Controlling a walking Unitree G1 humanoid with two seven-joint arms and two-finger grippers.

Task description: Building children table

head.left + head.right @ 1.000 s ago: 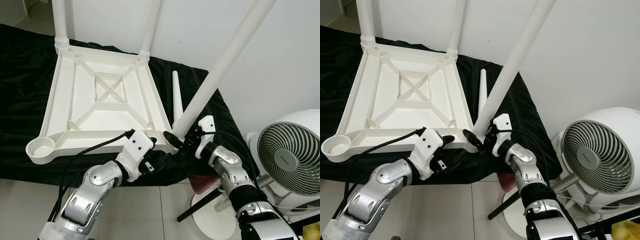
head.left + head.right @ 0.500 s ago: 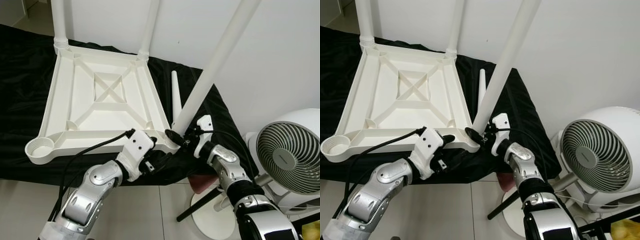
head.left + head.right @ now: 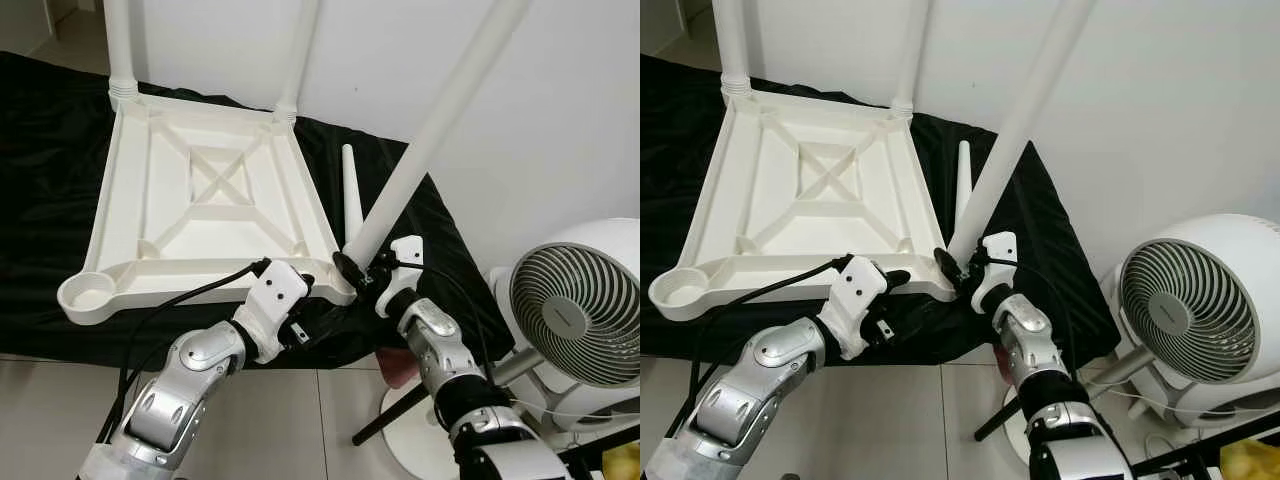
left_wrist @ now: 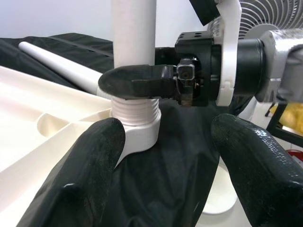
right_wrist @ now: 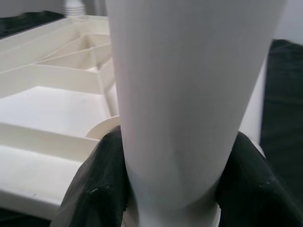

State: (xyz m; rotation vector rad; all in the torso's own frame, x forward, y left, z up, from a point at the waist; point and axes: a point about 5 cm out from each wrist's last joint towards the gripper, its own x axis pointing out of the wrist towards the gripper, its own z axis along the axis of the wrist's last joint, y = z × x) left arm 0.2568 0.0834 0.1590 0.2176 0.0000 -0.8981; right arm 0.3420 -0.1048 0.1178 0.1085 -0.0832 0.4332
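The white tabletop [image 3: 210, 200] lay upside down on a black cloth [image 3: 40, 150], two legs already upright at its far corners. The right gripper [image 3: 362, 272] pinched a third leg [image 3: 420, 150] near its threaded base, tilted in the near right corner socket [image 4: 137, 135]. The left gripper [image 4: 163, 156] sat just beside that corner, fingers [image 4: 85, 175] spread. A loose leg [image 3: 352, 190] lay on the cloth. A fan [image 3: 580, 310] stood at the right.

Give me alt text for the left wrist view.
The right gripper clamps a white leg just above its threaded end in the tabletop's corner socket. The left gripper's open fingers frame it over black cloth.
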